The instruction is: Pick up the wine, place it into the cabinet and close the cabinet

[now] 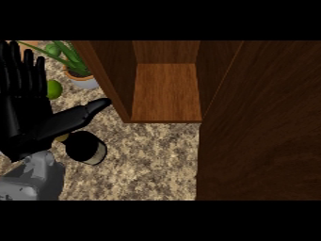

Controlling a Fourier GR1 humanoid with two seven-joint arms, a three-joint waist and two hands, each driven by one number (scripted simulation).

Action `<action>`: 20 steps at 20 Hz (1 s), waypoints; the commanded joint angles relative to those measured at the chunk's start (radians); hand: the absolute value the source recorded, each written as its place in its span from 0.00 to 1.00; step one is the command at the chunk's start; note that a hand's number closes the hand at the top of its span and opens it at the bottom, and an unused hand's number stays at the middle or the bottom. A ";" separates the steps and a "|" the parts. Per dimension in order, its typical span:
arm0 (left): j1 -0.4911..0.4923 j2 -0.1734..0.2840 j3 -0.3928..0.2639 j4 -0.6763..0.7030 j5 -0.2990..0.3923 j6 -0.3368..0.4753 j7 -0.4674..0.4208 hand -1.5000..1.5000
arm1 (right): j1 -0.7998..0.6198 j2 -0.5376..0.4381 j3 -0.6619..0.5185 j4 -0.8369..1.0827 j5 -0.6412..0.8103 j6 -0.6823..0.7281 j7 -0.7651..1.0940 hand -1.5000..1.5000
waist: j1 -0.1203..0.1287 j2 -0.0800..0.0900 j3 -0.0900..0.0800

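The wine bottle (85, 147) stands on the speckled counter (149, 160), seen from above as a dark round shape with a pale label. My left hand (20, 117) is at the view's left, open, fingers straight up and thumb stretched out to the right just above the bottle. The hand's lower edge overlaps the bottle's left side; I cannot tell whether they touch. The wooden cabinet (166, 92) is open behind the bottle, its inside shelf bare. My right hand does not show.
The cabinet's dark open door (267, 122) fills the right side of the view. A potted green plant (76, 70) and a green fruit (53, 89) stand at the back left, beside the cabinet's left wall.
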 commanded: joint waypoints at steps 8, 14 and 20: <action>-0.064 -0.005 -0.071 0.050 -0.058 0.099 0.049 0.00 | 0.051 0.034 -0.012 0.008 -0.010 0.074 -0.039 0.00 | -0.002 0.000 0.000; 0.095 0.014 -0.091 -0.095 -0.091 0.098 0.086 0.00 | -0.006 0.050 0.055 -0.078 0.062 -0.015 0.093 0.00 | 0.003 -0.001 0.000; 0.111 -0.005 -0.120 -0.051 -0.126 0.163 0.054 0.00 | -0.037 0.012 -0.075 -0.017 -0.057 0.034 0.077 0.00 | 0.001 0.000 0.000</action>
